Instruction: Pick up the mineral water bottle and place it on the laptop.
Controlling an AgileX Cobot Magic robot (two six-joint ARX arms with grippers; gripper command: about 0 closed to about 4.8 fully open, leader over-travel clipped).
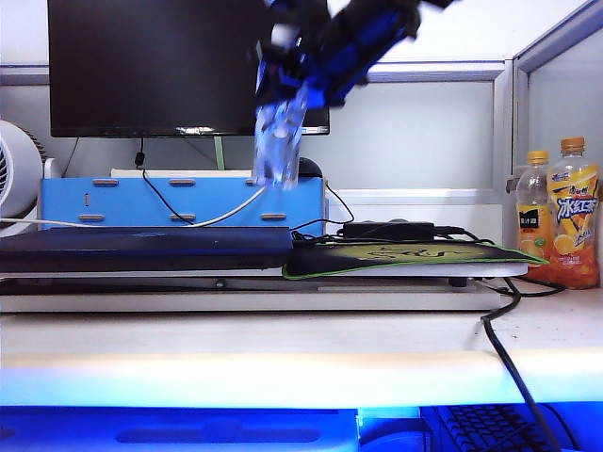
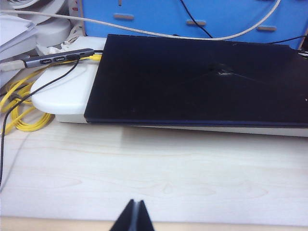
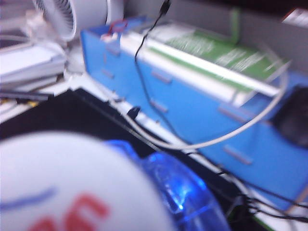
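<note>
**Bottle aloft over the laptop's right end, gripped near the neck**

The desk (image 1: 301,344) carries a white riser on which the laptop (image 1: 141,248) lies closed and flat, a wide dark slab with its lid bare. Just beside its right edge sits the green-edged mouse pad (image 1: 405,259), and well apart at the far right stand 2 orange-drink bottles (image 1: 561,212). Behind, a black monitor (image 1: 151,66) rises over a blue organiser box (image 1: 184,202).

The mineral water bottle (image 1: 278,146) hangs in the air, above the laptop's right end and in front of the blue box, roughly upright with a slight tilt, touching nothing below. The right pincer (image 1: 292,80) has it by the upper part, jaws closed partway around the neck; the wrist view shows the white cap (image 3: 72,183) huge and blurred with blue-tinted plastic beneath.

The left pincer (image 2: 133,216) rests low over the desk in front of the laptop, its 2 fingertips pressed together, empty.

Handling, as a judgement: clear thin plastic is smooth and will dent under a hard squeeze, so the stiffer shoulder below the cap is the sound place to hold. How full it is cannot be told. Tall on a narrow base, it may tip on the slick lid if released tilted.
</note>
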